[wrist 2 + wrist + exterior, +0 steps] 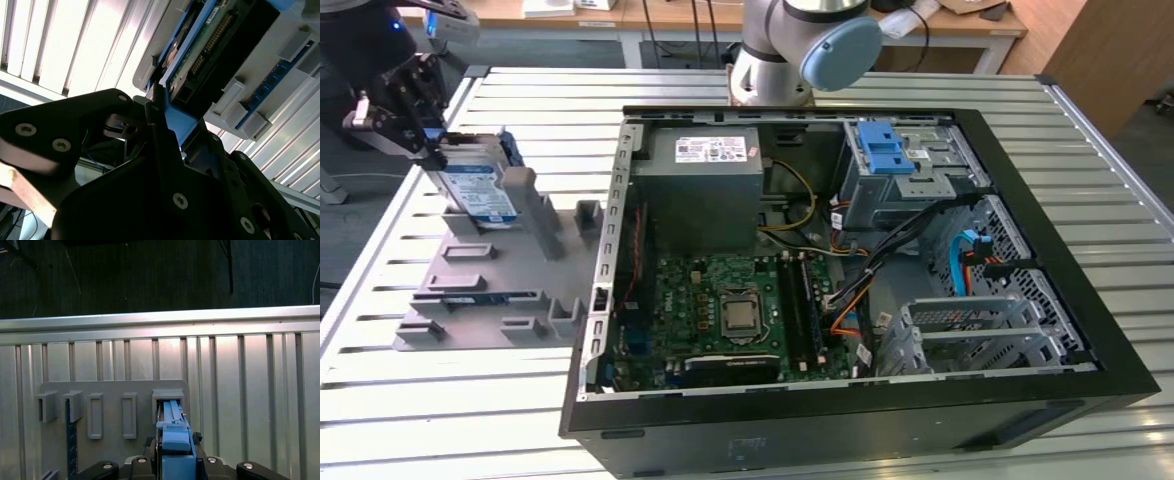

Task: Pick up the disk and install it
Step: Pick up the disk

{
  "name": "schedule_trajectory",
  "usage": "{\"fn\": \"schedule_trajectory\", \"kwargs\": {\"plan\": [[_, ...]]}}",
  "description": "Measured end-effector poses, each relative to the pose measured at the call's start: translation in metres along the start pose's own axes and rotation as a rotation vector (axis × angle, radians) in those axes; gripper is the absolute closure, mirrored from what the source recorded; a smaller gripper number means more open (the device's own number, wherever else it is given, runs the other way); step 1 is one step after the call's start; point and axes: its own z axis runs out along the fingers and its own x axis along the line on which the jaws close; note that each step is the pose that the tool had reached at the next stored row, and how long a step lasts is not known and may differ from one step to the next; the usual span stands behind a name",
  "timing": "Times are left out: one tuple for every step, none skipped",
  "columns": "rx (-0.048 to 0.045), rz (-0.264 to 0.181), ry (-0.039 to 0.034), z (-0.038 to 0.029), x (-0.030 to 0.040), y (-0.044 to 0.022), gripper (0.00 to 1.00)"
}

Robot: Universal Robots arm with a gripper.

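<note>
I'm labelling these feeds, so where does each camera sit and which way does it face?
Exterior view: high off the arm, looking down at the computer case, arm base and hand.
First wrist view: on the wrist, facing down onto the grey holder, hand showing.
Second wrist view: beside the hand, close on the disk.
All three share the disk.

Disk (pixel 471 185): silver-metal drive, white label with blue lower band, blue side rails. It stands upright on edge in a slot of the grey holder (pixel 480 290), at the exterior view's left.
</note>
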Motion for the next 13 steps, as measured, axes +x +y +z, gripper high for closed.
{"fn": "schedule_trajectory", "kwargs": {"plan": [[0.0001, 0.0, 0.0, 0.0, 0.0, 0.0, 0.64], [0.0001, 0.0, 0.0, 0.0, 0.0, 0.0, 0.64], [0.0, 0.0, 0.0, 0.0001, 0.0, 0.0, 0.64], [0.0, 0.0, 0.0, 0.0, 0.0, 0.0, 0.64], [0.0001, 0.0, 0.0, 0.0001, 0.0, 0.0, 0.64], [0.0, 0.0, 0.0, 0.0001, 0.0, 0.0, 0.64], [0.0, 0.0, 0.0, 0.0, 0.0, 0.0, 0.64], [0.0002, 0.0, -0.0001, 0.0, 0.0, 0.0, 0.64], [0.0004, 0.0, -0.0002, -0.0002, 0.0, 0.0, 0.64], [0.0002, 0.0, -0.0001, -0.0008, 0.0, 0.0, 0.64], [0.0001, 0.0, -0.0001, -0.0017, 0.0, 0.0, 0.64], [0.0002, 0.0, -0.0001, -0.0028, 0.0, -0.0001, 0.64], [0.0001, 0.0, -0.0001, -0.0041, 0.0001, 0.0, 0.64]]}}
